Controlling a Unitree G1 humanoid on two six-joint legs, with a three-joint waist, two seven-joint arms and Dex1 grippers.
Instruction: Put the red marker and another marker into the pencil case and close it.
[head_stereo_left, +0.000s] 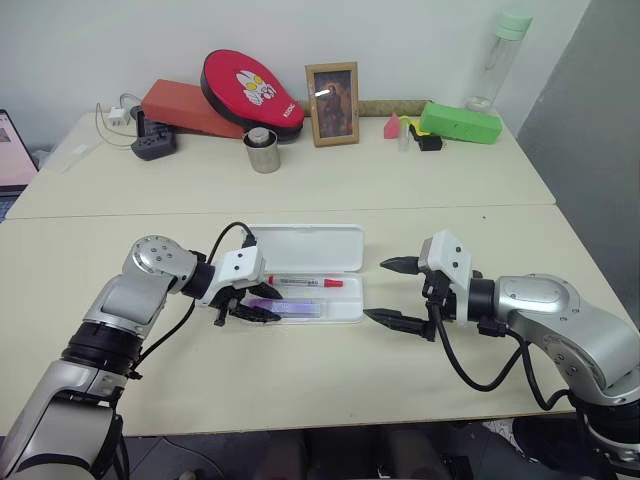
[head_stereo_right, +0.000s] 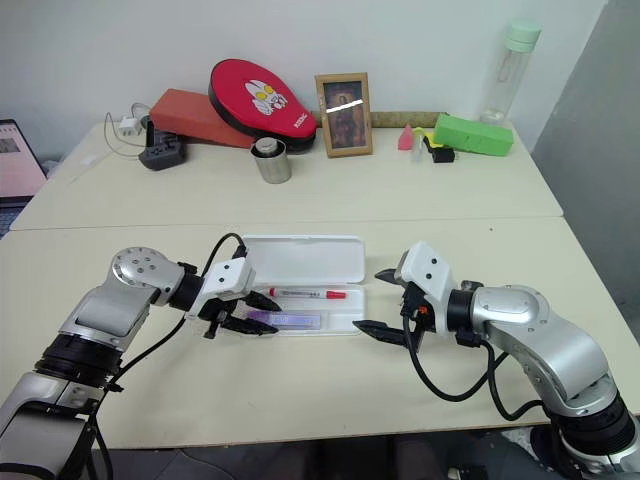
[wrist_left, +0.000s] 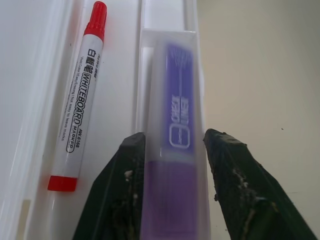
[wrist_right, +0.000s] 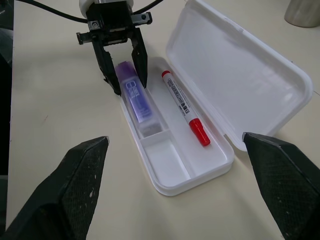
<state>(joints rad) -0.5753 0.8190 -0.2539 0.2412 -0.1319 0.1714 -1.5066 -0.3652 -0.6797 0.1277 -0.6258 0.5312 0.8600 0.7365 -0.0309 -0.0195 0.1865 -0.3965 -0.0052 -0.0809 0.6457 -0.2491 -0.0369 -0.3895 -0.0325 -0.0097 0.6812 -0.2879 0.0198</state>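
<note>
Both markers in the open pencil case (wrist_right: 176, 165); lid not yet shut.
Left gripper (wrist_right: 125, 75) fingers slightly parted astride purple marker (wrist_right: 136, 100), releasing; right gripper (head_stereo_left: 398, 292) wide, empty. Lid (wrist_right: 240, 75) light, stiff, slippery: push its free edge.

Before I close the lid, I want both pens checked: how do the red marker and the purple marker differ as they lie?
The red marker is slim and white with a red cap; the purple marker is shorter, thicker and lilac. The red marker lies free in the long compartment next to the lid, while the purple marker lies in the narrow front compartment with the left tool astride its end. Both lie flat, lengthwise in the open pencil case.
</note>
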